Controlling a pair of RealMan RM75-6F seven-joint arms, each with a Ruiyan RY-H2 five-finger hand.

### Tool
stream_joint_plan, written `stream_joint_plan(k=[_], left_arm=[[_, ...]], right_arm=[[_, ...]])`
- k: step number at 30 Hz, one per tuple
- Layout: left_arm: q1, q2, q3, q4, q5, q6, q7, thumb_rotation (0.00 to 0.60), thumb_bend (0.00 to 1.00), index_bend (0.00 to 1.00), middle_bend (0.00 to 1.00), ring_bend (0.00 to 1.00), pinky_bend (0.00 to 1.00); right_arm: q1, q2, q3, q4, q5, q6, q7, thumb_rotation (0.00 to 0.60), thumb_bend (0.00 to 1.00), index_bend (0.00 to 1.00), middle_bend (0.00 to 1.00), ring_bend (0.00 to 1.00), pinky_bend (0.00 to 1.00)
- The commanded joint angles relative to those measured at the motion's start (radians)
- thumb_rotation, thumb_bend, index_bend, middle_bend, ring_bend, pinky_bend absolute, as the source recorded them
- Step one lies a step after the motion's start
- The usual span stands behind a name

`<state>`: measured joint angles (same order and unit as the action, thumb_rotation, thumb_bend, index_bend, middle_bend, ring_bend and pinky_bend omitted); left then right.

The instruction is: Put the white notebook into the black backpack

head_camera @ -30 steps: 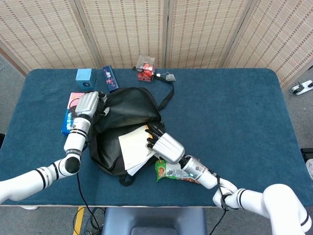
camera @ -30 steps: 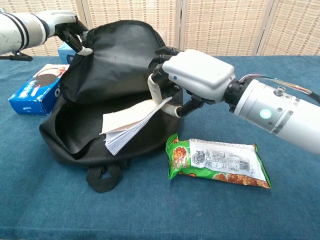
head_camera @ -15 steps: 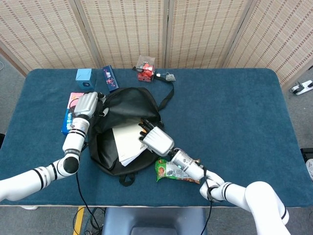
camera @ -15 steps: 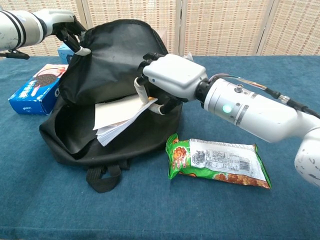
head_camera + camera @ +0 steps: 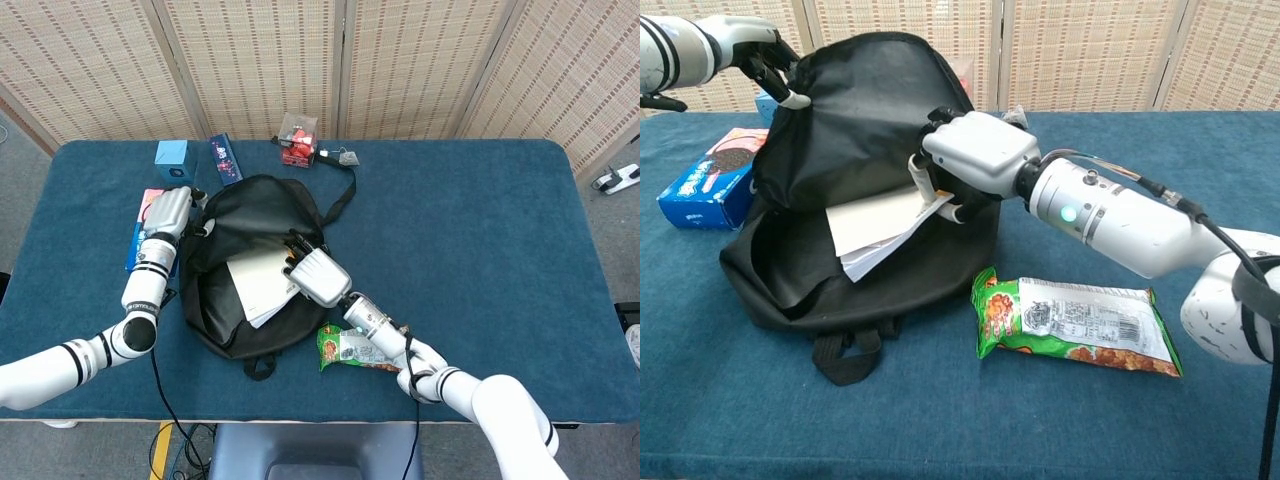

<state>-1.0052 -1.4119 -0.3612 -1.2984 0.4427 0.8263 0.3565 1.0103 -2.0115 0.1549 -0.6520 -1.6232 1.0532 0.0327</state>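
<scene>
The black backpack (image 5: 255, 215) (image 5: 870, 110) lies open on the blue table, mouth toward me. My left hand (image 5: 168, 211) (image 5: 765, 60) grips its upper flap at the left edge and holds it raised. The white notebook (image 5: 257, 287) (image 5: 875, 225) sits partly inside the opening, its pages fanned at the lower edge. My right hand (image 5: 312, 273) (image 5: 975, 150) grips the notebook's right end, fingers curled over it at the bag's mouth.
A green snack packet (image 5: 350, 350) (image 5: 1075, 325) lies just right of the bag under my right forearm. A blue cookie box (image 5: 140, 235) (image 5: 710, 185) lies at the bag's left. A light blue cube (image 5: 173, 158), a dark packet (image 5: 226, 160) and a red item (image 5: 298, 139) stand at the back.
My right hand has pushed the notebook leftward and deeper into the backpack's opening. My left hand has kept the flap raised.
</scene>
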Motion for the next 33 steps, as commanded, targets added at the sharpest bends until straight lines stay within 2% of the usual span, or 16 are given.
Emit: stream_joint_plan(k=[1,5,10,13,16,21,28,33], left_arm=[[0.003,0.008,-0.006,-0.006,-0.012,-0.010,-0.013,0.600,0.49,0.78,0.40,0.34,0.15],[0.003,0.021,-0.013,-0.018,-0.032,-0.024,-0.030,0.600,0.49,0.78,0.40,0.34,0.15],[0.006,0.040,-0.017,-0.035,-0.049,-0.036,-0.047,0.600,0.49,0.77,0.40,0.34,0.15],[0.008,0.050,-0.008,-0.044,-0.044,-0.037,-0.048,0.600,0.49,0.77,0.40,0.34,0.15],[0.012,0.056,0.007,-0.051,-0.036,-0.039,-0.046,0.600,0.49,0.77,0.40,0.34,0.15],[0.025,0.067,0.029,-0.085,-0.007,-0.033,-0.052,0.600,0.48,0.75,0.39,0.33,0.15],[0.046,0.101,0.075,-0.189,0.056,0.014,-0.024,0.600,0.46,0.67,0.37,0.33,0.15],[0.046,0.160,0.122,-0.303,0.063,-0.002,0.026,0.600,0.38,0.58,0.32,0.30,0.15]], right_arm=[[0.010,-0.017,-0.007,0.033,0.004,-0.002,0.020,0.600,0.43,0.70,0.45,0.16,0.02],[0.018,-0.034,-0.014,0.067,0.007,-0.005,0.031,0.600,0.38,0.70,0.46,0.16,0.01],[0.023,-0.052,-0.023,0.092,0.012,-0.015,0.025,0.600,0.18,0.68,0.46,0.16,0.00],[0.019,-0.052,-0.030,0.087,0.015,-0.017,0.013,0.600,0.05,0.52,0.44,0.15,0.00],[0.009,-0.036,-0.035,0.058,0.019,-0.012,-0.012,0.600,0.00,0.38,0.40,0.13,0.00],[-0.033,0.055,-0.058,-0.072,0.007,0.034,-0.089,0.600,0.00,0.27,0.32,0.07,0.00],[-0.121,0.289,-0.078,-0.389,0.004,0.111,-0.244,0.600,0.00,0.26,0.28,0.06,0.00],[-0.190,0.466,-0.080,-0.621,0.027,0.149,-0.349,0.600,0.00,0.26,0.27,0.06,0.00]])
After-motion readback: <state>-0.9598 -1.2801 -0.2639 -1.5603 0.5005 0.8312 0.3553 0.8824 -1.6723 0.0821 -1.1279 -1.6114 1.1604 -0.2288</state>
